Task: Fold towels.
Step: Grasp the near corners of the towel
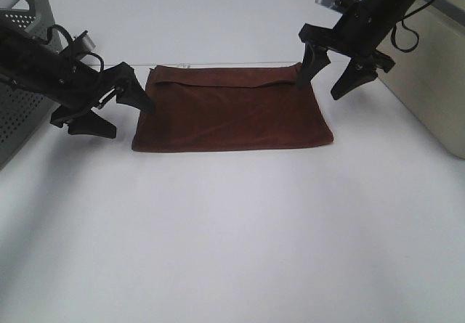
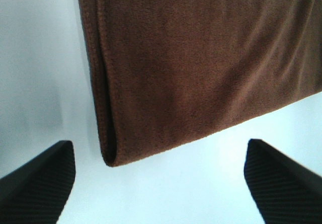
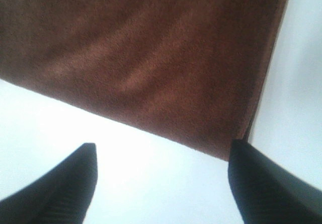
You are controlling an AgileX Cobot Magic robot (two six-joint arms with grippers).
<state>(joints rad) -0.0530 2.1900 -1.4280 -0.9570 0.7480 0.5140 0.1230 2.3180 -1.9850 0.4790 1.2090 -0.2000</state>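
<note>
**Inspection: towel laid folded, both claws open and holding nothing**

You have one dark reddish-brown towel (image 1: 232, 109) lying flat on the white table (image 1: 232, 250), just toward 12 o'clock from the middle of the high view. It forms a wide rectangle. A narrow flap is turned over along its far edge, and the near edge runs straight. Your left wrist camera shows a short, matte terry nap, a stitched hem along one side and a rounded, doubled corner (image 2: 108, 158). Your right wrist camera shows soft ripples across the pile.

Your left gripper (image 1: 131, 121) sits at the towel's 9 o'clock side. Its black, ribbed, wedge-shaped fingers (image 2: 40, 178) are spread wide, and the doubled corner lies between them without being clamped.

Your right gripper (image 1: 317, 91) stands at the towel's 2 o'clock corner, also spread wide and holding nothing. One fingertip (image 3: 266, 183) overlaps that corner; whether it touches the cloth cannot be told.

A grey perforated basket (image 1: 18, 112) stands at the 9 o'clock edge of the table. A smooth beige box (image 1: 436, 76) with rounded corners stands at 2 o'clock.
</note>
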